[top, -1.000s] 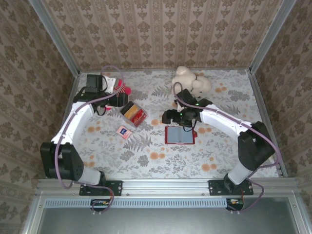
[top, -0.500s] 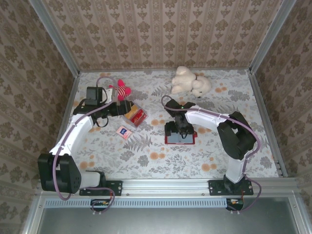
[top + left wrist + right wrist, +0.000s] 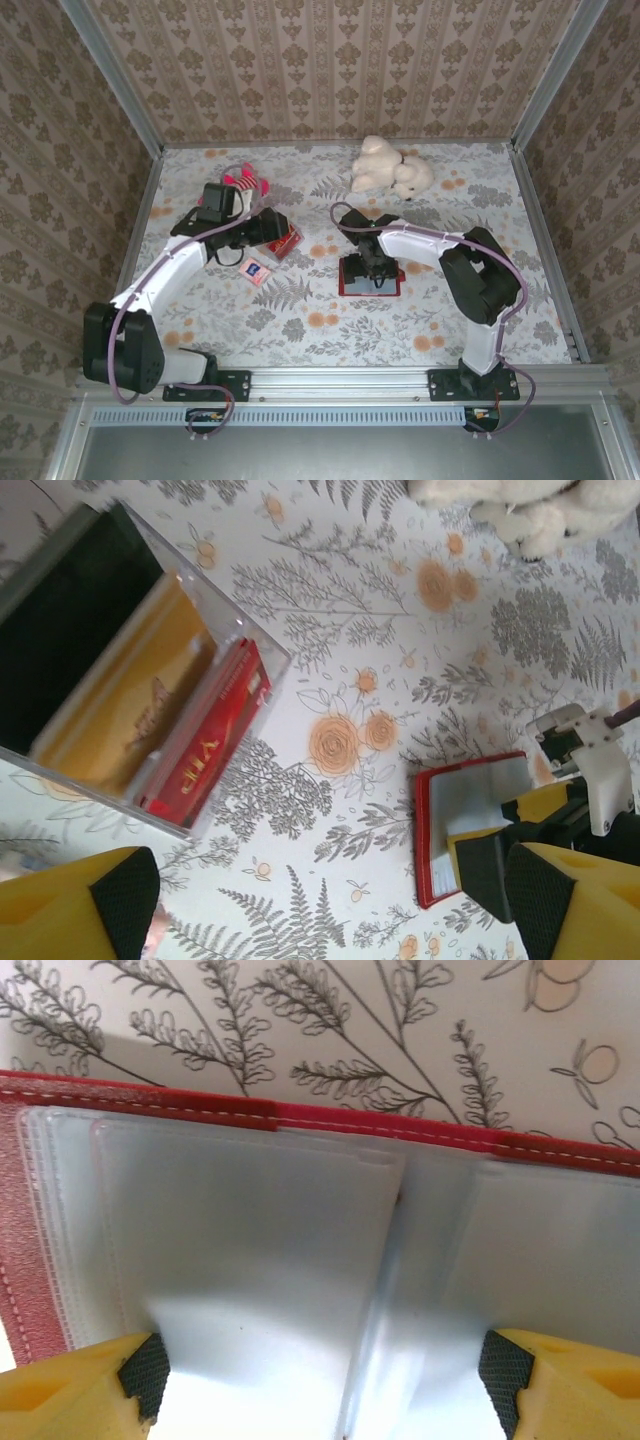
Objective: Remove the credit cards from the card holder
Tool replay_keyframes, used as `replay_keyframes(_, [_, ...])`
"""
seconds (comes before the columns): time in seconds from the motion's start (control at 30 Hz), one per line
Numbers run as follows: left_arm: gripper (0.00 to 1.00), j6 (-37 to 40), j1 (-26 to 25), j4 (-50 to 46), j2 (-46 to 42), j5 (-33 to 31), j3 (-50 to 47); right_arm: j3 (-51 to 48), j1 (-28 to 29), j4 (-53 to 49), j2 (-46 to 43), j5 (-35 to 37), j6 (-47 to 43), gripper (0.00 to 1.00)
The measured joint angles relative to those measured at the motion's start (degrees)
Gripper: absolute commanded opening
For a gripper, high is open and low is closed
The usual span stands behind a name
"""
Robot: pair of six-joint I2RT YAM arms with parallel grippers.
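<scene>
Floral table (image 3: pixel 300 325), right hand (image 3: pixel 325 1372) spread over wallet (image 3: pixel 250 1220)

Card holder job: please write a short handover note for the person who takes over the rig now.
Left gripper: open, hovering near the clear box.
Right gripper: open, low over the card holder, which lies open on the table.
Done: the card holder is open.
To do: pull the credit cards out. Whether the pockets hold any cannot be told.
</scene>
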Motion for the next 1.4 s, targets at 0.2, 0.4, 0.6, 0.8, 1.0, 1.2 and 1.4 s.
replay_keyframes(0.2, [0.89,-3.6,-3.7,2.4,1.9,-0.2,-1.0,-3.0,-1.6,2.7,-2.1,-1.2,-0.9,0.72])
replay_keyframes(0.4, [0.87,-5.8,-6.1,4.0,4.5,-0.1,-1.3,-4.1,-3.4,3.5,-3.0,-3.3,-1.0,0.61])
replay_keyframes(0.6, [0.81,-8.2,-7.8,6.4,6.1,0.1,-1.6,-4.5,-4.2,3.9,-3.4,-4.5,-1.1,0.58])
replay_keyframes(0.8, [0.56,-12.0,-12.0,9.4,11.3,2.0,-1.6,-4.6,-4.2,4.0,-3.4,-4.5,-1.0,0.61])
replay_keyframes(1.0, [0.55,-14.0,-14.3,9.6,16.1,2.4,-1.5,-3.8,-3.9,3.2,-3.4,-4.9,-1.1,0.68])
replay_keyframes(1.2, [0.56,-14.9,-14.4,9.3,16.3,0.9,-1.1,-1.2,-2.4,-1.2,-3.6,-4.4,-1.9,0.74])
replay_keyframes(1.4, [0.58,-15.3,-14.4,8.9,16.3,-1.7,-0.8,2.4,-0.2,-2.6,-4.0,-4.5,-1.8,0.84])
